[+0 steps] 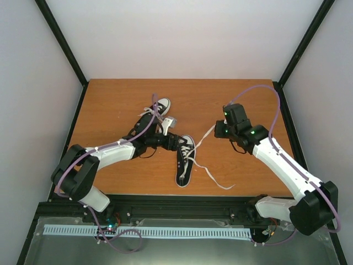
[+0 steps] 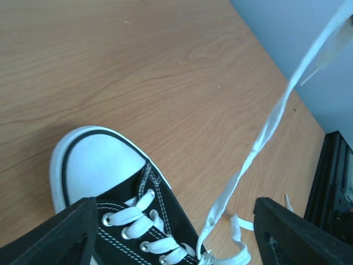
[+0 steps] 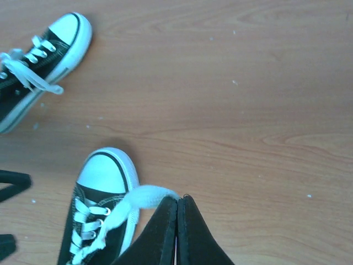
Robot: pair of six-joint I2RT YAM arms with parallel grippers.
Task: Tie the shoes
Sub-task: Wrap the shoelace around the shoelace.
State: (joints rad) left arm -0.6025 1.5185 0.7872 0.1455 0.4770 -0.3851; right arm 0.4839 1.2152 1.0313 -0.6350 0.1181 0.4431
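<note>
Two black shoes with white toe caps lie on the wooden table. The near shoe (image 1: pixel 185 161) points toward the back. My left gripper (image 1: pixel 175 142) stands open over its laced upper (image 2: pixel 138 232), one finger (image 2: pixel 49 240) at each side. One white lace (image 2: pixel 270 124) runs taut from this shoe up to the right. My right gripper (image 3: pixel 177 200) is shut on the end of that lace (image 3: pixel 146 196), to the right of the toe cap (image 3: pixel 102 174). The other shoe (image 1: pixel 160 107) lies further back on the left, its laces tied in a bow.
A second loose lace (image 1: pixel 216 179) of the near shoe trails across the table toward the front edge. Black frame posts (image 1: pixel 63 41) rise at the table's back corners. The left gripper's fingers (image 3: pixel 11 185) show at the left edge of the right wrist view.
</note>
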